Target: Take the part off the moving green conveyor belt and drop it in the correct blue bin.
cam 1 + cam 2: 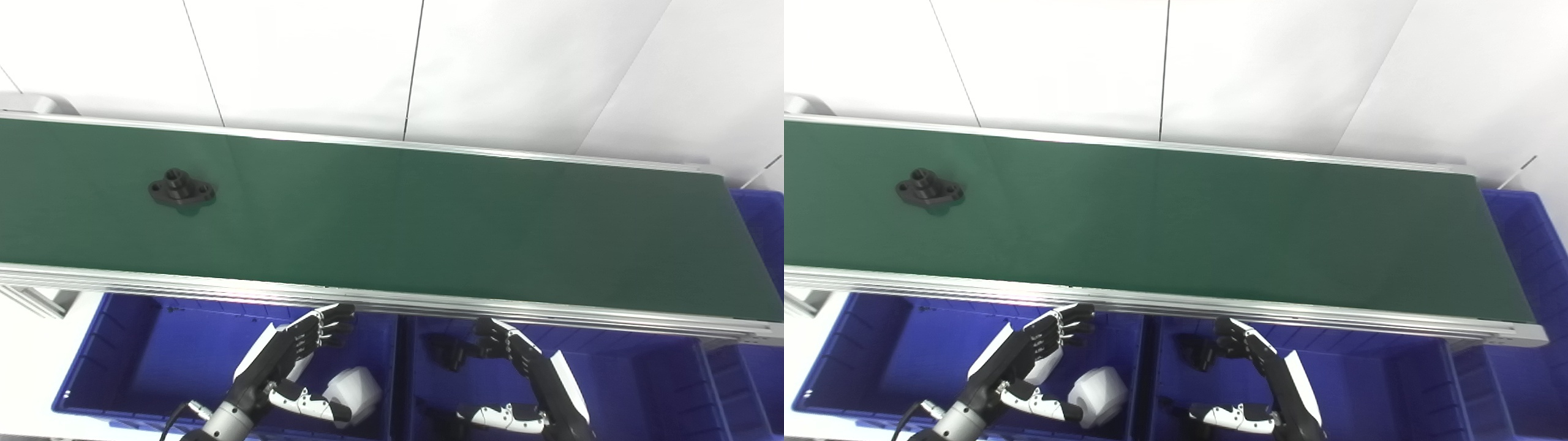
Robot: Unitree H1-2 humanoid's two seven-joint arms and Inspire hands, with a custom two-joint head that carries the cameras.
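Both hands hover low over the blue bins at the near edge of the bench, below the belt's aluminium rail [429, 303]. Over the left blue bin [122, 361] the left hand [288, 355] has its fingers curled but apart, clamped on nothing; a white part [355, 392] lies in that bin just beside its thumb. Over the middle blue bin [643, 380], fingers likewise apart and empty, the right hand [527, 373] sits near a dark part [447, 352] lying in the bin by its fingertips. A third blue bin [762, 220] stands at the belt's right end. On the green conveyor belt [429, 220], a black flanged part [181, 190] lies toward the far left, well apart from both hands, with open belt stretching right.
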